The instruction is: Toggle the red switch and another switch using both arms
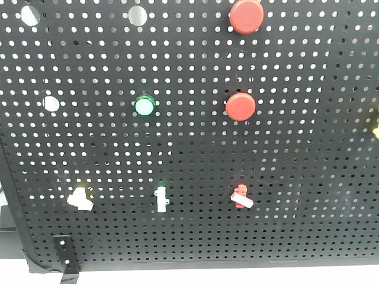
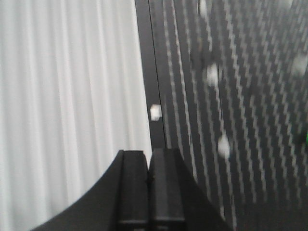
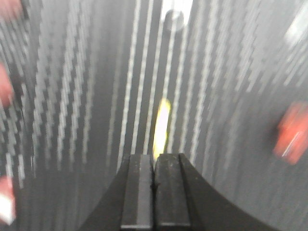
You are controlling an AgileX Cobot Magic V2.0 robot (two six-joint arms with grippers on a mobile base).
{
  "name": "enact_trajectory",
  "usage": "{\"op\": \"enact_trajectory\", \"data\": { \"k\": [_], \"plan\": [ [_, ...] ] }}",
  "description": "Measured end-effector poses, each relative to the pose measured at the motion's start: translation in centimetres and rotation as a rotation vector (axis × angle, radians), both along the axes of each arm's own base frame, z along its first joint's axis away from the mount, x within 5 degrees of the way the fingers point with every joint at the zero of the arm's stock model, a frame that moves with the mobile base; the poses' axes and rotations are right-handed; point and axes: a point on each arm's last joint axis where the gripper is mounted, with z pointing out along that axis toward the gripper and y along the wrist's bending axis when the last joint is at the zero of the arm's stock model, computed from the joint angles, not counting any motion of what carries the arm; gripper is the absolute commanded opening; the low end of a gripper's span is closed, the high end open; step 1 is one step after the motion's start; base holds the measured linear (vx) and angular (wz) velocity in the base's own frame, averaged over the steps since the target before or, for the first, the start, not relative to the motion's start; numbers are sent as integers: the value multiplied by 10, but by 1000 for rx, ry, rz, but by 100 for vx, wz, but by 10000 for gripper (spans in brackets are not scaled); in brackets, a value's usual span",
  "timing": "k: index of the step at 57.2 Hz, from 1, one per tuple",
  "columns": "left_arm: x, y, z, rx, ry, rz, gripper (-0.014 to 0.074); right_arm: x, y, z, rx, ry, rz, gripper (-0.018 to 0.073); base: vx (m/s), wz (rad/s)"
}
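Observation:
The red switch [image 1: 241, 196], a tiny red base with a short white lever, sits low on the black pegboard [image 1: 296, 177]. The other switch [image 1: 80, 198], with a pale yellow base, is at the same height far to the left. Neither arm shows in the front view. In the left wrist view my left gripper [image 2: 148, 155] is shut with nothing in it, by the board's left edge. My right gripper [image 3: 154, 157] is also shut and empty, facing the board with a blurred yellow shape [image 3: 162, 126] just beyond its tips.
A white toggle on a green base [image 1: 161, 198] stands between the two switches. Above are two large round red buttons [image 1: 240, 106] [image 1: 246, 16], a green round button [image 1: 144, 106] and white round ones [image 1: 51, 103]. A white ribbed surface [image 2: 67, 96] lies left of the board.

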Motion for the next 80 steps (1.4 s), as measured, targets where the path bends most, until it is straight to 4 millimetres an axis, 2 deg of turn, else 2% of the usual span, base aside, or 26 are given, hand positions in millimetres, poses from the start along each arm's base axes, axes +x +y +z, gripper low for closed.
{"op": "enact_trajectory", "data": {
  "k": [9, 19, 30, 46, 53, 66, 74, 80],
  "plan": [
    [23, -1, -8, 4, 104, 0, 3, 25, 1, -13, 63, 126, 7, -6, 0, 0],
    [41, -2, -16, 6, 191, -1, 3, 40, 2, -23, 77, 201, 5, -6, 0, 0],
    [60, -3, -33, 42, 367, 3, 3, 50, 2, -28, 77, 241, 4, -6, 0, 0],
    [91, -5, -53, 70, 508, -2, 3, 51, 2, -29, 84, 241, 4, -6, 0, 0],
    [105, -13, -57, 81, 505, -46, 3, 51, 2, -28, 100, 239, 4, -6, 0, 0],
    [129, -45, -57, 101, 371, -196, 3, 51, 2, -26, 104, 209, 4, -6, 0, 0],
    [143, -58, -66, 112, 392, -238, 3, 51, 2, -24, 105, 194, 4, -6, 0, 0],
    [155, -63, -61, 113, 395, -242, 3, 51, 2, -24, 105, 194, 4, -6, 0, 0]
  ]
}}
